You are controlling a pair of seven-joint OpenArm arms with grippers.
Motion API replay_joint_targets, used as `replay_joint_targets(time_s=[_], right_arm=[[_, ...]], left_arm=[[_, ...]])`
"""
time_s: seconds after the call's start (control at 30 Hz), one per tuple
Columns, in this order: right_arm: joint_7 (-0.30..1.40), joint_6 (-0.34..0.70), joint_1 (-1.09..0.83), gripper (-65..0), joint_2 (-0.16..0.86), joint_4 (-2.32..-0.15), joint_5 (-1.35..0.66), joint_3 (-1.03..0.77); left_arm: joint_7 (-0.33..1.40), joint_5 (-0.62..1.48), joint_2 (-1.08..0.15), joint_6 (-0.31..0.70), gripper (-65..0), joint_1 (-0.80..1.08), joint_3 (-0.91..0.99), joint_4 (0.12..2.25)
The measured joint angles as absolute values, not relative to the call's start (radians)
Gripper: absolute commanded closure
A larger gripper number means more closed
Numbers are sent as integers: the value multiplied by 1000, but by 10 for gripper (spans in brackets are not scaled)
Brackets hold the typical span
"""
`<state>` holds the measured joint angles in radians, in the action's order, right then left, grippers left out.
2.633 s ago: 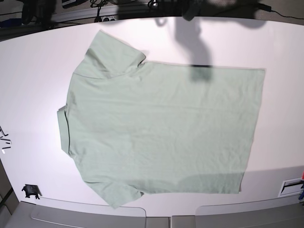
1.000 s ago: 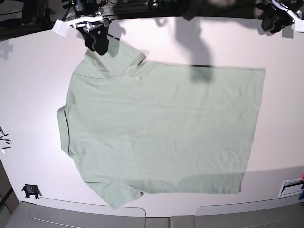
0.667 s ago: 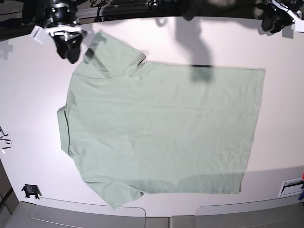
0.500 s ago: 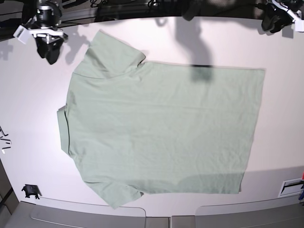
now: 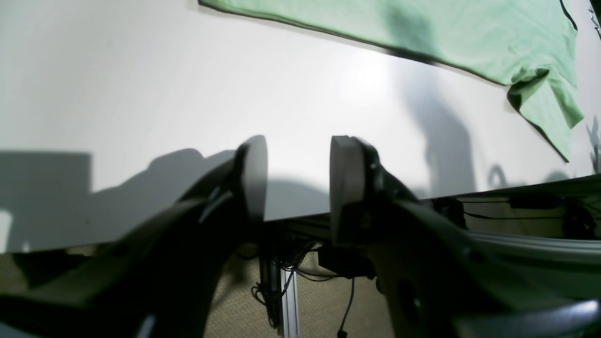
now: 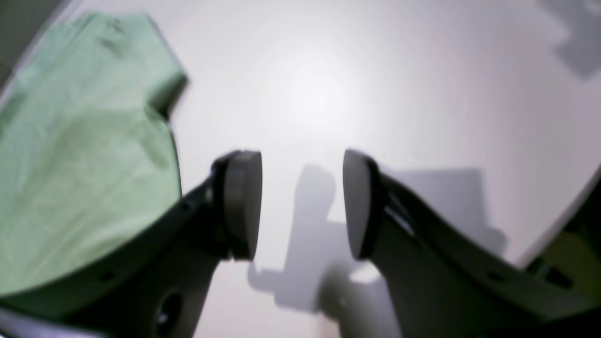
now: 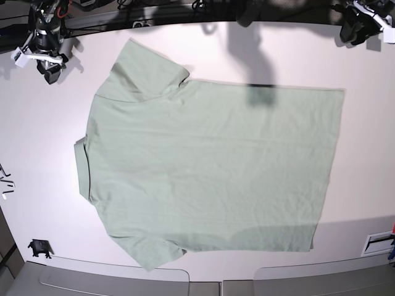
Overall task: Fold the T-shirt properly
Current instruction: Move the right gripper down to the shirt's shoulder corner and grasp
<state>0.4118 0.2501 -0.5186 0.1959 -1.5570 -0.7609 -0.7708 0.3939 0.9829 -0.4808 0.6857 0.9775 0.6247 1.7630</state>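
We see the pale sage-green short-sleeved T-shirt spread flat on the white table. Left gripper & right gripper: both spread, empty, off the shirt's far corners.

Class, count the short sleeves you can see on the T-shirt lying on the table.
2: one sleeve at the T-shirt's far edge, the other sleeve at its near edge.

**Around the edges of the work surface**

We see a white table with rounded far corners. A small black clip-like object sits near its front left corner, and a white label lies at the right edge. Cables hang below the table edge above a beige floor.
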Motion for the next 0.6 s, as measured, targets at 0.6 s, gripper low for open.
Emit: replay_joint_targets(time_s=[0.6], right_arm=[[435,366,-399,-265,184,-1409,-774,-521]], left_arm=[[394,980,-451,685,-203,978,625,1763]])
